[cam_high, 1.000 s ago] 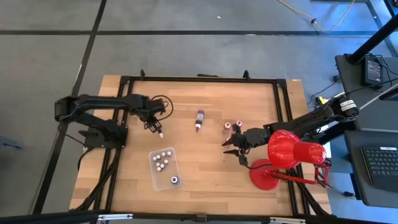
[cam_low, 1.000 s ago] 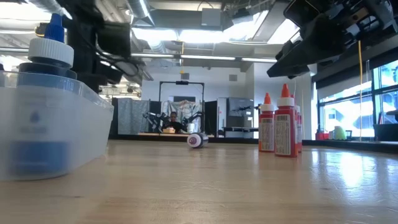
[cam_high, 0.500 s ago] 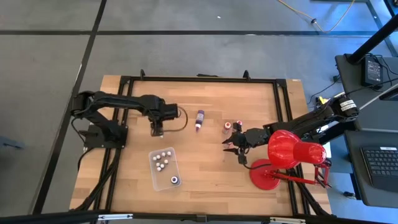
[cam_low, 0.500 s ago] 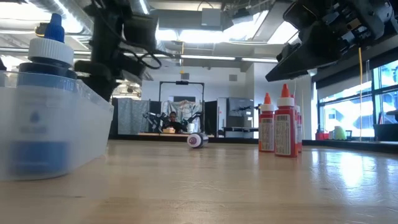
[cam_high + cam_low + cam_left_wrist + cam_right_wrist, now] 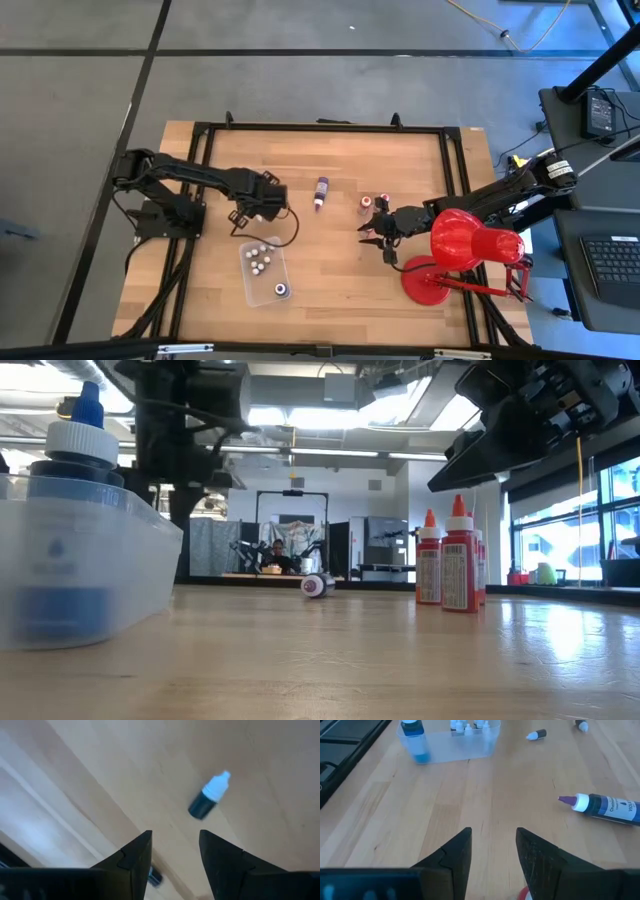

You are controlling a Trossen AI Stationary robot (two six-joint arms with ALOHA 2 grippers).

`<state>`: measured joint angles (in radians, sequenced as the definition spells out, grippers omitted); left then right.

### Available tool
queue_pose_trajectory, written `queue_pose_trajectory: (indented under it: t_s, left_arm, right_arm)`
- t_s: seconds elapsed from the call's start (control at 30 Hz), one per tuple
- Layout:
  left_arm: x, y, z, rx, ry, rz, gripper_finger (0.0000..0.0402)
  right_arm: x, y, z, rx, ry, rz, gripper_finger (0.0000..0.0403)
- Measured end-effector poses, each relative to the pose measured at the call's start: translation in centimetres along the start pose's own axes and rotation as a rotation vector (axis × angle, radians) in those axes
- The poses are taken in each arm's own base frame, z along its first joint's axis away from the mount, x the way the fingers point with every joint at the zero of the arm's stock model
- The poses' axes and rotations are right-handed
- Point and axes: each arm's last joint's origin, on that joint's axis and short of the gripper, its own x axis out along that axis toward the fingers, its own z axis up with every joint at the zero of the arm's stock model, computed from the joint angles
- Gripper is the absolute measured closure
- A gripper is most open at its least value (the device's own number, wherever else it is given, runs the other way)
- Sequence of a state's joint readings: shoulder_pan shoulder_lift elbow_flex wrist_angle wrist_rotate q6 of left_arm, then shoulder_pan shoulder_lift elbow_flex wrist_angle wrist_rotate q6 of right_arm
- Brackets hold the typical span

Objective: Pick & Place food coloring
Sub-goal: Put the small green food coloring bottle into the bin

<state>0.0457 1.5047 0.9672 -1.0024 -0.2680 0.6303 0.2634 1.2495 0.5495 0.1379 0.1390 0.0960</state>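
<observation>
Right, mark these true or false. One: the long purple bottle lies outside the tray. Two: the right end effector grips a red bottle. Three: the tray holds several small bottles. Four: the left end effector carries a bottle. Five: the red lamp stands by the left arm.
1. True: the long purple bottle lies on its side on the table, outside the clear tray.
2. False: the right end effector is open and empty; the red bottles stand on the table.
3. True.
4. False: the left end effector is open and empty; a small white-capped bottle lies on the table beyond it.
5. False: the red lamp stands by the right arm.
</observation>
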Motion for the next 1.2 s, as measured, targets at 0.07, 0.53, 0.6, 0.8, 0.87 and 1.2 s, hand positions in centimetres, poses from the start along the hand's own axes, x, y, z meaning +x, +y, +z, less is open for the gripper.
queue_pose_trajectory:
  t_s: [0.07, 0.53, 0.6, 0.8, 0.87, 1.2]
  left_arm:
    - [0.1, 0.1, 0.1, 0.056, -0.006, 0.004, 0.0242]
    - [1.3, 0.1, 0.5, 0.212, -0.001, -0.074, 0.0249]
    - [2.1, 0.1, 0.8, 0.236, 0.030, -0.093, 0.0249]
    - [4.4, 0.0, 1.5, 0.284, 0.124, -0.129, 0.0249]
    - [4.9, -0.1, 1.7, 0.313, 0.141, -0.148, 0.0249]
    - [6.5, -0.3, 2.1, 0.300, 0.189, -0.183, 0.0251]
  right_arm:
    - [0.0, 0.0, 0.0, 0.000, 0.000, 0.000, 0.0246]
    - [0.0, 0.0, 0.0, 0.000, 0.000, 0.000, 0.0246]
    - [0.0, 0.0, 0.0, 0.000, 0.000, 0.000, 0.0246]
    - [0.0, 0.0, 0.0, 0.001, 0.000, 0.000, 0.0246]
    - [0.0, 0.0, 0.0, 0.001, 0.000, -0.001, 0.0246]
    - [0.0, 0.0, 0.0, -0.003, 0.001, -0.001, 0.0246]
